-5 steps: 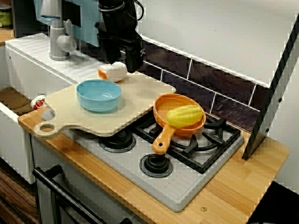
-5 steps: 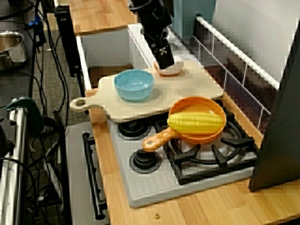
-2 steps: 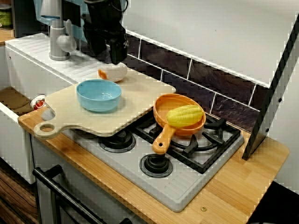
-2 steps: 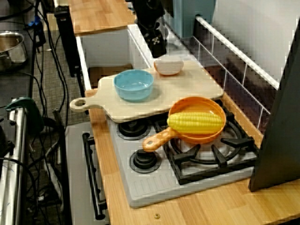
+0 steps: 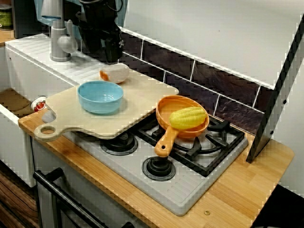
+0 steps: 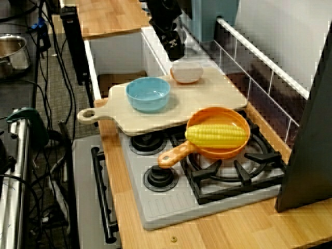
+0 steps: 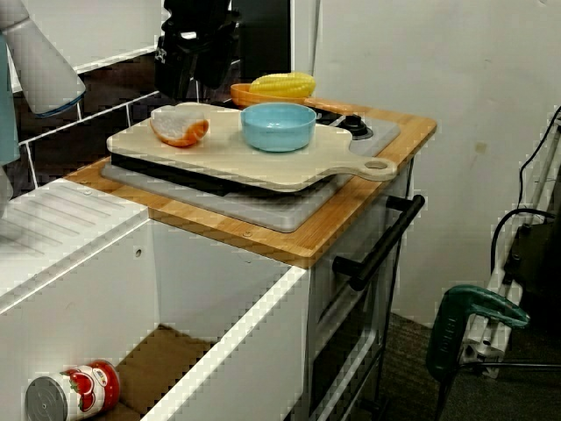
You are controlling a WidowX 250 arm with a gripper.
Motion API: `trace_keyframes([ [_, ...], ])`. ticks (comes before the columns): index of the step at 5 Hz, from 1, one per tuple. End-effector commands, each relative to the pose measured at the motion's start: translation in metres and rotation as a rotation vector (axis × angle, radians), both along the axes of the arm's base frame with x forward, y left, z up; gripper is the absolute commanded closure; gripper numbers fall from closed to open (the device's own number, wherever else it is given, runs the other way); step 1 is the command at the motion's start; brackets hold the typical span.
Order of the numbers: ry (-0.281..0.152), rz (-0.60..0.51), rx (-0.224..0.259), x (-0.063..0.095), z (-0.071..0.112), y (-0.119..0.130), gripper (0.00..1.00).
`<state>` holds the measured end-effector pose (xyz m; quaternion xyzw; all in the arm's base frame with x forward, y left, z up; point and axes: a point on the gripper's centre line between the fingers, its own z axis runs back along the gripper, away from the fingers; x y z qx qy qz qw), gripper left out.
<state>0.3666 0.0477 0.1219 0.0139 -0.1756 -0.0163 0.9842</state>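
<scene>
Corn cob [image 5: 188, 118] lies in the orange pan [image 5: 165, 112]; a blue bowl [image 5: 100, 96] sits on the cutting board [image 5: 142, 95]. The white-and-orange piece [image 5: 115, 73] rests there, just below the empty claw [image 6: 175, 51], which is open, though how far I cannot tell.

White-orange piece [image 5: 114, 73] lying on board [image 5: 142, 102]

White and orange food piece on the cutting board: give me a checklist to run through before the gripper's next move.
1. White and orange food piece lies free on the pale wooden cutting board: ok.
2. Black gripper hangs above the piece, a little aside, not touching it: ok.
3. Gripper open wide enough: cannot tell.
4. Light blue bowl stands upright and empty, apart from the piece: ok.
5. Yellow corn cob rests in the orange pan on the grey stove, away from the gripper: ok.
</scene>
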Motion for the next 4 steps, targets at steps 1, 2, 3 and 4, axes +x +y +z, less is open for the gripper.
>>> trace_keyframes([
  [1,-0.043,0.040,0.009,0.0081,0.0034,0.0116,0.00],
  [2,-0.044,0.068,0.002,0.0114,-0.0022,0.0114,0.00],
  [3,-0.039,0.079,-0.013,0.0127,-0.0048,0.0102,0.00],
  [4,-0.034,0.103,-0.033,0.0158,-0.0040,0.0113,0.00],
])
